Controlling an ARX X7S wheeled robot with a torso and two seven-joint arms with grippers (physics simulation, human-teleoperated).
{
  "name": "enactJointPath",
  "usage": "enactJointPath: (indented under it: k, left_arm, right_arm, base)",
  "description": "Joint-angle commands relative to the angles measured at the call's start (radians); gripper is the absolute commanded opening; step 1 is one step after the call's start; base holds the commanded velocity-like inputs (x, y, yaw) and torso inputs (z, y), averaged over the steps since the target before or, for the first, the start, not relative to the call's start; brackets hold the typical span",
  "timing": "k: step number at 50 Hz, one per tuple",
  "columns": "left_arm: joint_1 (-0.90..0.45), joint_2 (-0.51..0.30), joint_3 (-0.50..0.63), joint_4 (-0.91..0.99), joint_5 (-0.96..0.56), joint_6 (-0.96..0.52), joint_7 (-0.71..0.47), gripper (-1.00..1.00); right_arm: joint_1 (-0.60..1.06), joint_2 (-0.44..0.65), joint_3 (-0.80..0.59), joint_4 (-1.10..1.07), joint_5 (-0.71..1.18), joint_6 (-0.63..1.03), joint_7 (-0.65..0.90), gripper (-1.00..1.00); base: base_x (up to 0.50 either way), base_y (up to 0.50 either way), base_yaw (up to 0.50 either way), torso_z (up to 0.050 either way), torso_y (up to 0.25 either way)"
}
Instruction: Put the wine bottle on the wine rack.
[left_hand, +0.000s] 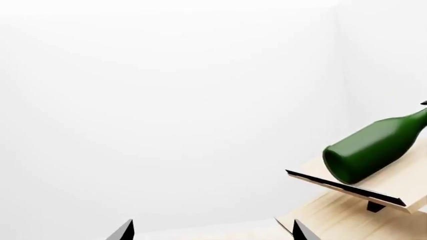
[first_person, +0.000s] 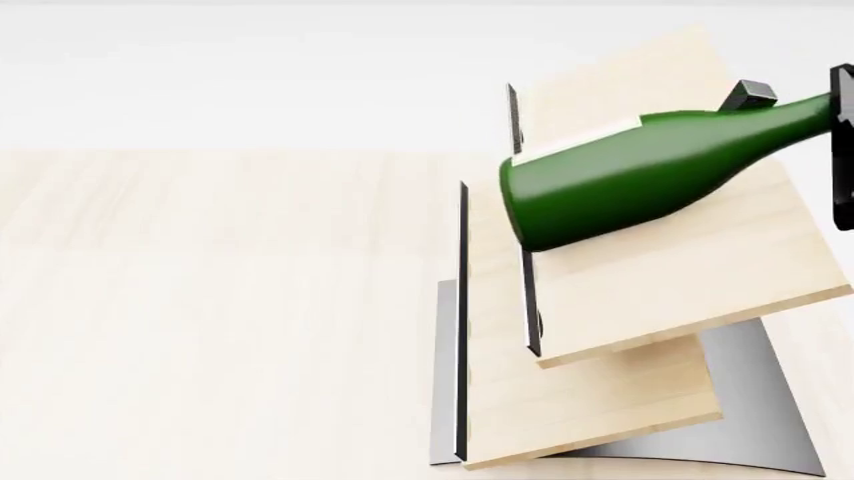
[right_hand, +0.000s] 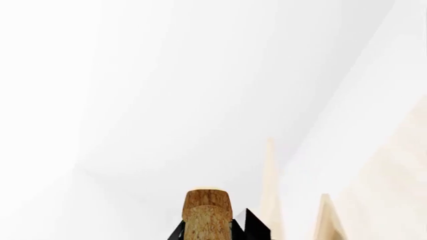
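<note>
The slanted light wood wine rack (first_person: 667, 270) on its curved grey metal base is sitting before us. Our right gripper (right_hand: 215, 231) is pinching the dark green glass wine bottle (first_person: 641, 175) near its cork, tilted over the upper board. Our left gripper (left_hand: 210, 231) is hanging spread nearby.

bottle (first_person: 627, 180): dark green glass is shown, smooth and glossy, with soft highlights along the body.
cork (right_hand: 207, 215): a tan, speckled, grainy surface is seen, matt.
rack (first_person: 641, 290): two boards of pale wood are seen, fine straight grain, matt; thin black strips are set along the edges, and a small black block, plain and dull.
rack base (first_person: 754, 400): curved grey metal is shown, smooth, with a faint sheen.
table (first_person: 200, 320): light wood with faint grain is seen, matt.
right jaws (right_hand: 208, 231): black, smooth, hard-looking faces are seen beside the cork.
left jaws (left_hand: 212, 231): black tips, flat and dull.
</note>
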Motion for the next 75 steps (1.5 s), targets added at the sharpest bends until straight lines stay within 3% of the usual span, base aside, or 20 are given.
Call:
enactJointPath:
  k: [1, 22, 43, 44, 65, 75]
  left_arm:
    - [-0.001, -0.002, 0.003, 0.001, 0.0, -0.002, -0.003, 1.0]
    - [-0.002, -0.006, 0.008, -0.001, 0.001, 0.0, -0.009, 1.0]
    - [-0.005, -0.01, 0.012, -0.001, 0.001, -0.002, -0.014, 1.0]
    - [-0.006, -0.01, 0.014, -0.003, 0.003, -0.002, -0.014, 1.0]
    - [-0.008, -0.013, 0.018, -0.006, 0.003, 0.0, -0.02, 1.0]
    - [-0.01, -0.015, 0.021, -0.006, 0.004, -0.004, -0.021, 1.0]
  right_arm:
    - [0.041, -0.007, -0.013, 0.095, -0.038, 0.002, -0.088, -1.0]
    - [0.046, -0.016, -0.036, 0.173, -0.067, -0.002, -0.147, -1.0]
    - [-0.011, -0.006, -0.005, 0.075, -0.038, -0.006, -0.118, -1.0]
    - [-0.014, -0.005, -0.004, 0.063, -0.038, -0.007, -0.117, 1.0]
    - [-0.062, 0.024, 0.036, -0.01, -0.012, -0.013, -0.109, 1.0]
    - [-0.076, 0.07, 0.061, 0.071, -0.015, -0.027, -0.179, 1.0]
  base:
    - [0.0, 0.0, 0.0, 0.0, 0.0]
    - [0.0, 0.0, 0.0, 0.0, 0.0]
    - [0.0, 0.0, 0.0, 0.0, 0.0]
    - [0.0, 0.0, 0.0, 0.0, 0.0]
    - [0.0, 0.0, 0.0, 0.0, 0.0]
    - [0.0, 0.0, 0.0, 0.0, 0.0]
